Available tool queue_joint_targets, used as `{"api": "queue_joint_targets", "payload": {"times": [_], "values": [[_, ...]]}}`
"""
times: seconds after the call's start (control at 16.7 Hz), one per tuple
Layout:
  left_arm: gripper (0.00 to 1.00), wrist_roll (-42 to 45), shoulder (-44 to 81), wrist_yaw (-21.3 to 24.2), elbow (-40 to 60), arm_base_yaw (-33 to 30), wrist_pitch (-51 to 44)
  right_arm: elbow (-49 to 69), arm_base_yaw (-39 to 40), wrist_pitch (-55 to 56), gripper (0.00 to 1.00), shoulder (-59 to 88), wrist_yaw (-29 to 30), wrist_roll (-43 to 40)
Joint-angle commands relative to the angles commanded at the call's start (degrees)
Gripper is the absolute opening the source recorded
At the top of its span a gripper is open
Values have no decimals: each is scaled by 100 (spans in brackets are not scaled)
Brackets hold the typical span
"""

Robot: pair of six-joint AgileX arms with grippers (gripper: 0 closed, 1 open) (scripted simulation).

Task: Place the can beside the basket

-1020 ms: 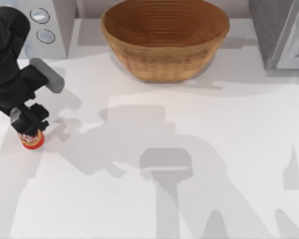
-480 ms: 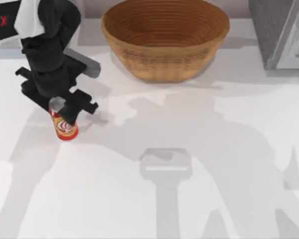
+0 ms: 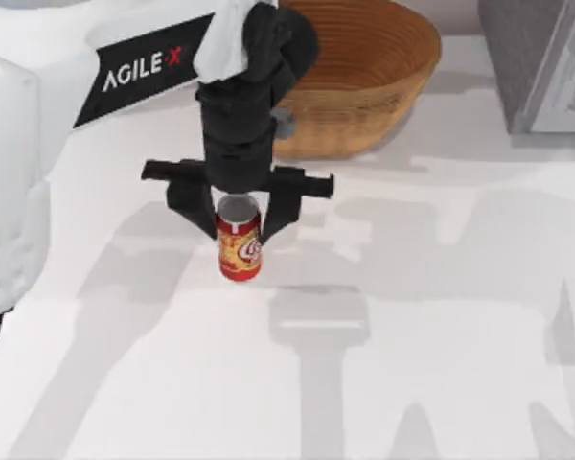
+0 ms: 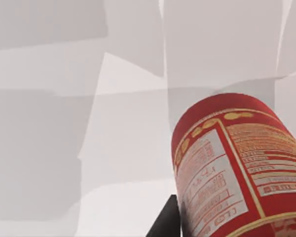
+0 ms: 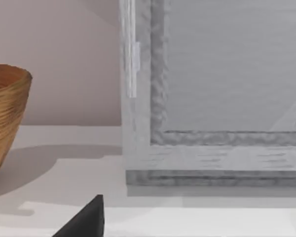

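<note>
The red and orange-yellow can [image 3: 240,251] stands upright with its silver top showing, in front of the basket's near left side. My left gripper [image 3: 238,230] reaches down over it from behind and is shut on the can, one black finger on each side. In the left wrist view the can [image 4: 237,168] looms close above the white table. The tan woven basket [image 3: 364,86] sits at the back middle, partly covered by my left arm. A dark fingertip [image 5: 89,217] of the right gripper shows in the right wrist view, with the basket's [image 5: 5,113] side farther off.
A grey box-like appliance [image 3: 541,62] stands at the back right corner, and it appears again as the appliance [image 5: 212,98] in the right wrist view. My left arm's white link [image 3: 19,172] spans the table's left side. Open white table lies right of and in front of the can.
My left gripper has carried the can from the table's left edge toward the right and slightly back, to just in front of the basket.
</note>
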Motion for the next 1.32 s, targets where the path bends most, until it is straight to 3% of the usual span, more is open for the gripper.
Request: {"api": "queue_joint_targets", "payload": {"times": [0.3, 1.08, 1.32], "values": [[0, -1244, 236, -25, 682, -585, -149, 0, 0, 0, 100, 0, 0, 0], [0, -1317, 265, -28, 580, -623, 17, 0, 0, 0, 100, 0, 0, 0], [30, -1317, 265, -28, 580, -623, 17, 0, 0, 0, 100, 0, 0, 0]]}}
